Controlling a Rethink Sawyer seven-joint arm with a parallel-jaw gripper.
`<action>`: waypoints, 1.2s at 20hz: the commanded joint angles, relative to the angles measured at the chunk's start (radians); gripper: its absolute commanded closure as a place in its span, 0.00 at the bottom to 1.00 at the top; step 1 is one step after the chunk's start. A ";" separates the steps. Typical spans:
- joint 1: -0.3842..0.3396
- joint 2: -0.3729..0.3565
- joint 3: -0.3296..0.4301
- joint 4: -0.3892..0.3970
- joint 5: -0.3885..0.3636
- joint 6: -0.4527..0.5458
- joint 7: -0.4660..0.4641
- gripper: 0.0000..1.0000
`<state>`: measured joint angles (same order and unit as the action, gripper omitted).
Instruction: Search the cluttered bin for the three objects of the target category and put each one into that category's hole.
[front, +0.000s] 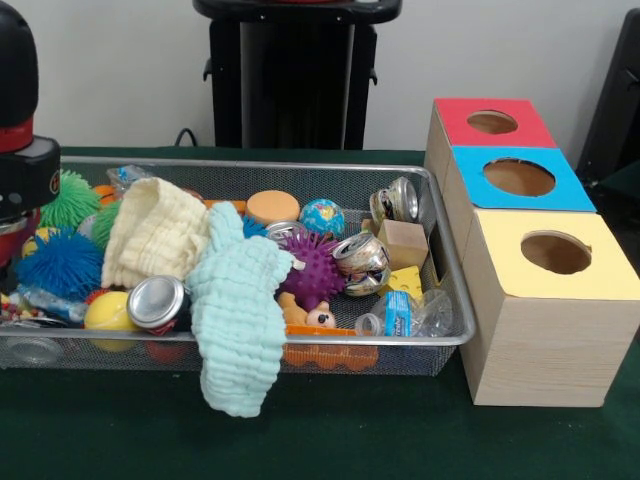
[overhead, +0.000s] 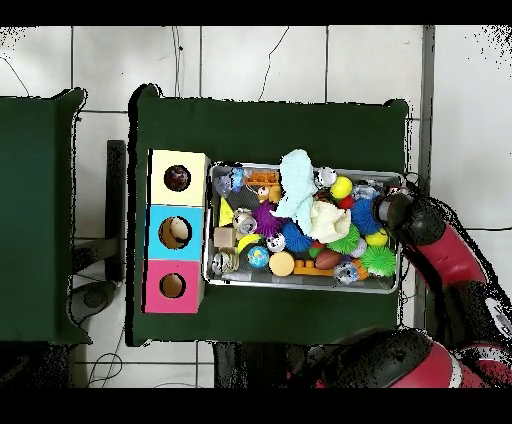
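The bin (front: 300, 166) is a silver wire-mesh basket full of clutter; it also shows in the overhead view (overhead: 300, 285). In it lie a pale yellow cloth (front: 155, 230), a purple spiky ball (front: 315, 270), a blue spiky ball (front: 60, 262) and crushed cans (front: 360, 262). A mint cloth (front: 235, 330) hangs over its front rim. The hole (front: 556, 252) is in the yellow-topped box (front: 540, 340), right of the bin. My gripper (overhead: 392, 212) is over the bin's end farthest from the boxes. The arm's wrist (front: 25, 175) hides it, so its state cannot be told.
A blue-topped box (front: 518, 178) and a red-topped box (front: 490, 122) stand in a row behind the yellow one, each with a round hole. The bin also holds a globe ball (front: 322, 216), a wooden block (front: 403, 243) and a crushed plastic bottle (front: 405, 318).
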<state>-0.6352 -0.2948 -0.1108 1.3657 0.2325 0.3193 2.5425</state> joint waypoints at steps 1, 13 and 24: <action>0.042 -0.074 -0.016 -0.005 -0.060 0.188 -0.022 1.00; 0.060 -0.157 -0.053 0.008 -0.048 0.285 -0.015 1.00; 0.096 -0.196 -0.112 -0.024 -0.040 0.401 0.033 1.00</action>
<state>-0.5642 -0.4717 -0.2323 1.3607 0.2315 0.5685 2.5425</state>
